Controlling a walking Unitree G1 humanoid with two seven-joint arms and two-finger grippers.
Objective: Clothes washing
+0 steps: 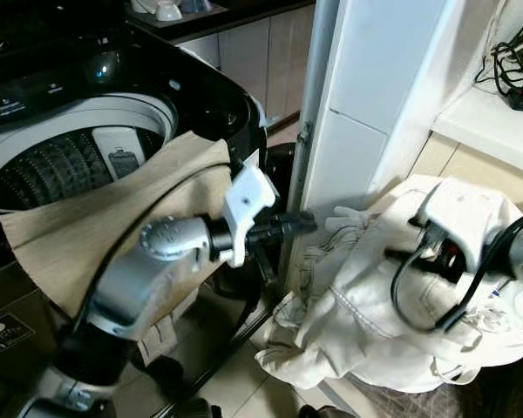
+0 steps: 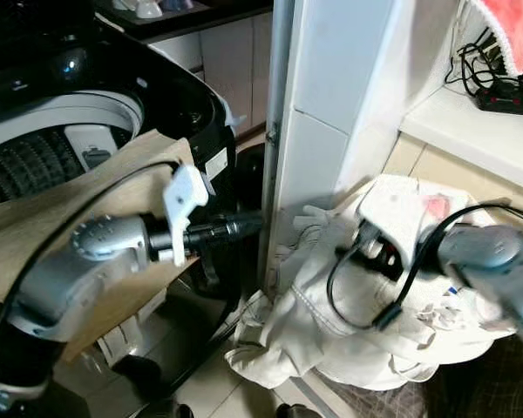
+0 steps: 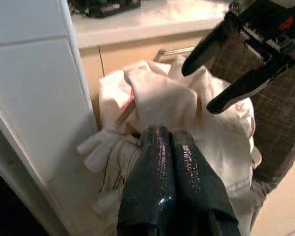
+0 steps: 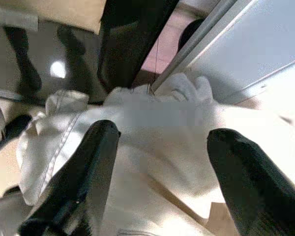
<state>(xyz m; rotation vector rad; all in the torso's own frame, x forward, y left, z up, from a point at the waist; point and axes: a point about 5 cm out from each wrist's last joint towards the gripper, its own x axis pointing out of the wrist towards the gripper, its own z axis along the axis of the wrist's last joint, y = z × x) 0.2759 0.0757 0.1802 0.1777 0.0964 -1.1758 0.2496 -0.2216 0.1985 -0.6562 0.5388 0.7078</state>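
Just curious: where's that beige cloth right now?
The beige cloth hangs over the washing machine's front rim, on the robot's left, behind its left arm.

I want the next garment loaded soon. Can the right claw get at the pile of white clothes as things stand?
Probably yes. The right claw hangs open just over the white clothes, one finger on each side of a fold, with nothing between them. The left claw is shut, off to the side.

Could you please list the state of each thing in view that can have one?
Washing machine: lid open, drum showing.
Beige cloth: draped over the machine's front rim.
White clothes: heaped in a pile.
Left gripper: fingers shut, empty, pointing at the pile.
Right gripper: fingers open, over the pile.
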